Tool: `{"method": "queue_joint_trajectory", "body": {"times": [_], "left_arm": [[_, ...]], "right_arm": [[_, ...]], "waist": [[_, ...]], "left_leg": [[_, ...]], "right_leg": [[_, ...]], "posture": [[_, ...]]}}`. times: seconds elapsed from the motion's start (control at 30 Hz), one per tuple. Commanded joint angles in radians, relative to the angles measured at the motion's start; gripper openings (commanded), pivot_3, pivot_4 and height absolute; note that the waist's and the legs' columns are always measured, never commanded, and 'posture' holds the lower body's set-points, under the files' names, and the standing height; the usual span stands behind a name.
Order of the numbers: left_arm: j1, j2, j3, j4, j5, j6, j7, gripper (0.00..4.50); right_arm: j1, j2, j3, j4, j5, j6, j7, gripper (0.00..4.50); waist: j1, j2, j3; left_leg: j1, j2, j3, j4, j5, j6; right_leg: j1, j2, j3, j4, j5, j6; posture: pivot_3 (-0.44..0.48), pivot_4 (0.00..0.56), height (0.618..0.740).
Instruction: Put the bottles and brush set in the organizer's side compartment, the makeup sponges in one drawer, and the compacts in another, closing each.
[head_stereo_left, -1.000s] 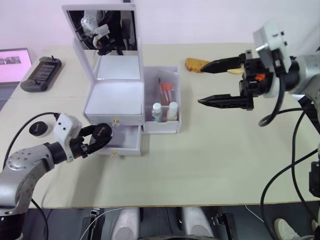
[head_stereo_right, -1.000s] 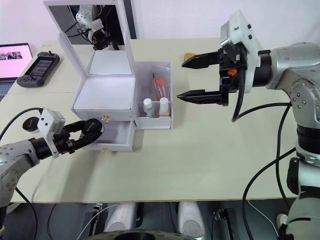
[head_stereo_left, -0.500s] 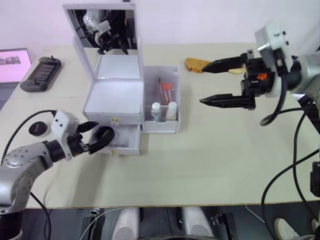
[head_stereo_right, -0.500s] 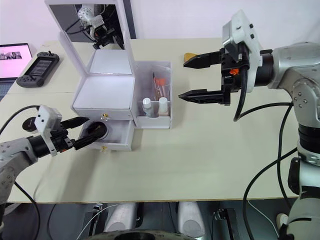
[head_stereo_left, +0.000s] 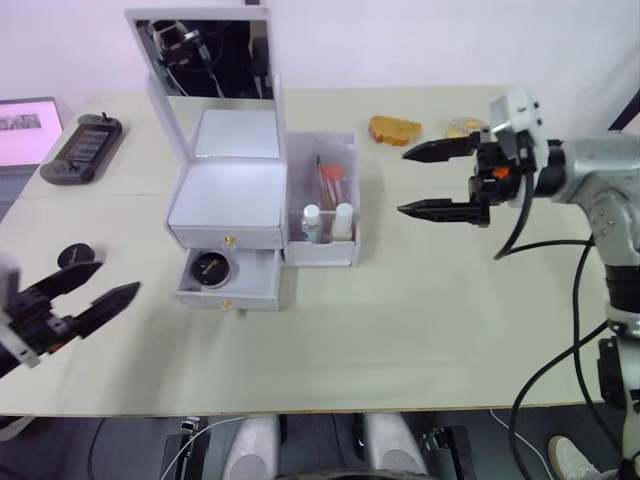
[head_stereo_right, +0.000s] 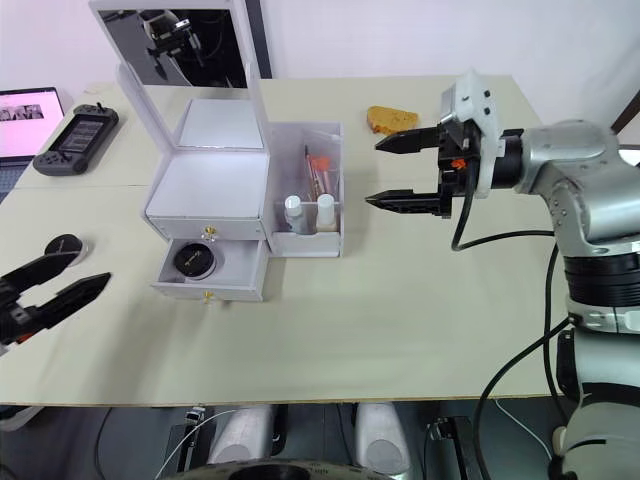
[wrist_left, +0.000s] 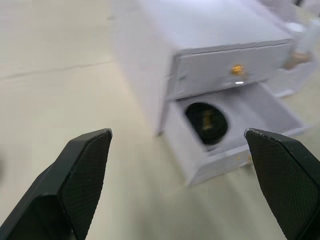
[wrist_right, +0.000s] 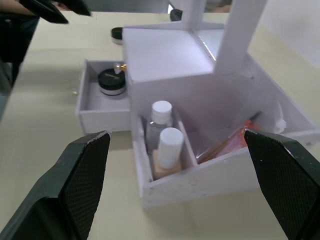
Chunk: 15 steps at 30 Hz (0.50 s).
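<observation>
Two end effectors spread, left end effector (head_stereo_left: 72, 293) low, right end effector (head_stereo_left: 428, 180) raised

It looked like a lab: a bare beige surface (head_stereo_left: 400, 330), plain white wall, loose cables, a laptop (head_stereo_left: 25, 125) at its left edge.

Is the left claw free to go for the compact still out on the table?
Probably yes: the left claw is open and empty, and the compact lies right beside it on bare table, nothing between.

Bright, even overhead light is falling across the table (head_stereo_left: 420, 300); shadows are lying soft. Glare is washing the organizer (head_stereo_left: 225, 190) top. Left wrist view is blurring throughout; right wrist view is softening slightly.
</observation>
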Motion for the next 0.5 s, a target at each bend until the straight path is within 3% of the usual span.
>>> {"method": "queue_joint_trajectory", "body": {"times": [0.03, 0.27, 0.5], "left_arm": [[0.113, -0.039, 0.075, 0.100, 0.101, -0.134, -0.054, 4.47], [0.132, -0.119, 0.119, 0.294, 0.198, -0.375, -0.002, 4.47], [0.111, -0.135, 0.099, 0.416, 0.207, -0.466, 0.013, 4.47]], "right_arm": [[0.041, -0.009, -0.067, 0.033, -0.026, -0.060, -0.022, 4.50], [0.241, -0.035, -0.128, 0.197, -0.090, -0.159, -0.043, 4.50], [0.370, -0.045, -0.188, 0.198, -0.106, -0.189, -0.069, 4.50]], "waist": [[-0.002, 0.000, 0.000], [0.014, -0.003, -0.001], [-0.003, -0.001, -0.001]], "left_leg": [[0.000, 0.000, 0.000, 0.000, 0.000, 0.000], [0.000, 0.000, 0.000, 0.001, 0.000, 0.000], [0.001, 0.000, 0.001, 0.000, 0.000, 0.000]], "right_leg": [[0.001, 0.000, 0.000, -0.002, 0.000, 0.000], [0.002, -0.001, -0.001, -0.004, 0.000, -0.001], [0.002, -0.001, 0.000, -0.002, 0.000, -0.001]], "posture": [[0.000, 0.150, 0.740], [0.000, 0.150, 0.740], [0.000, 0.150, 0.740]]}}
